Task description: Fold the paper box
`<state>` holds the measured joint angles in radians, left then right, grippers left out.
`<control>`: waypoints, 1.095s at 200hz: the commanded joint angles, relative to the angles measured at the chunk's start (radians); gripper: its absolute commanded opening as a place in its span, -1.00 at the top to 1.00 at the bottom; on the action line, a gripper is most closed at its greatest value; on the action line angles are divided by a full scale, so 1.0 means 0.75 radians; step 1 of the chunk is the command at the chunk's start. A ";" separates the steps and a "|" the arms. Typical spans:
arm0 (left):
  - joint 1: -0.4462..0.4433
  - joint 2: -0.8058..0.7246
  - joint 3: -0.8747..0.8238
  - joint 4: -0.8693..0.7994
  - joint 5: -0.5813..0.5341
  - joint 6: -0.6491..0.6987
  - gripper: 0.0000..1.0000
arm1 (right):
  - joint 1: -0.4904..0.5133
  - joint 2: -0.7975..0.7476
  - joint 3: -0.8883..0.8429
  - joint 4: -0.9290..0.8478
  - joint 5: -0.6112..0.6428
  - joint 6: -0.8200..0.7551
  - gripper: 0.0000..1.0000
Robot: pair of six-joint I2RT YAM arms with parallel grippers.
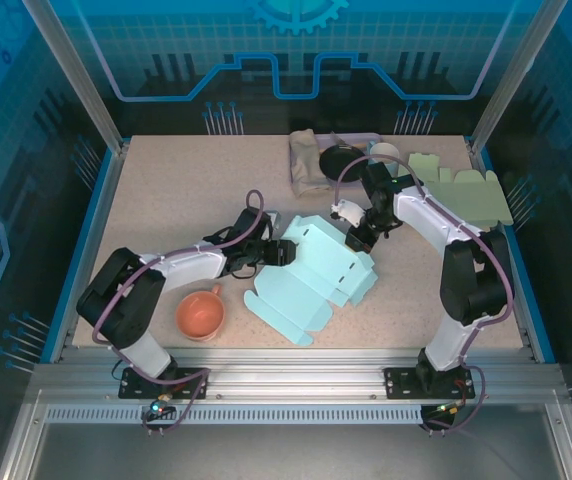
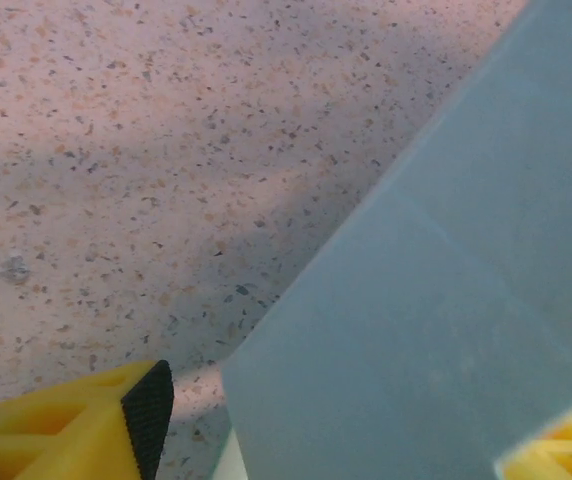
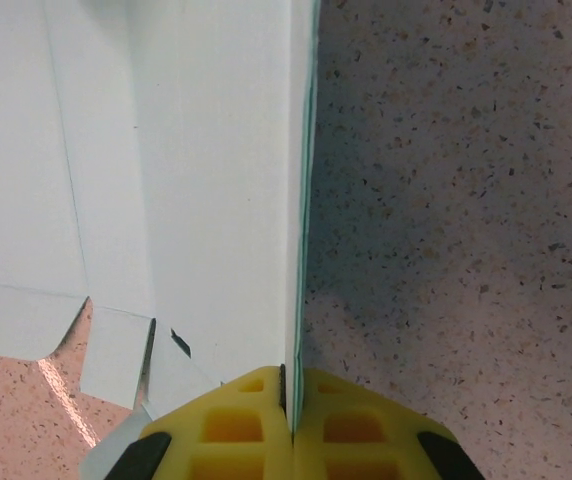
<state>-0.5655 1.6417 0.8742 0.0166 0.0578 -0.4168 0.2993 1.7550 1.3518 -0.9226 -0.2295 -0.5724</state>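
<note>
Yellow fingers (image 3: 236, 420) of the right pincer (image 3: 291, 400) are seen clamped together on a raised panel edge of the paper box (image 3: 196, 180). The box is laid mostly flat in the middle of the desk (image 1: 166, 190), between both arms. The left pincer (image 1: 284, 252) is placed at the box's left flap. Its fingers are apart and the flap sits between them, not gripped.

Step judged: early, first panel being stood up, most creases not yet folded.

Next move, as judged: the flap to be gripped by the left pincer and folded along its crease while the right edge is held steady. Thin card, so slipping is to be watched.
</note>
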 commanded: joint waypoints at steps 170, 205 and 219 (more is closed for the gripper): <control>-0.166 -0.043 0.019 0.031 0.130 -0.265 -0.24 | -0.022 -0.040 -0.046 0.062 0.038 0.068 1.00; -0.163 0.008 -0.030 0.194 0.187 -0.393 -0.25 | -0.032 -0.054 -0.086 0.105 0.015 0.071 1.00; -0.149 -0.017 -0.032 0.174 0.187 -0.390 -0.25 | -0.033 -0.079 -0.112 0.139 0.039 0.074 1.00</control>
<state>-0.6834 1.6321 0.8650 0.0822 0.1452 -0.6571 0.2871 1.7428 1.2995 -0.8715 -0.1841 -0.5335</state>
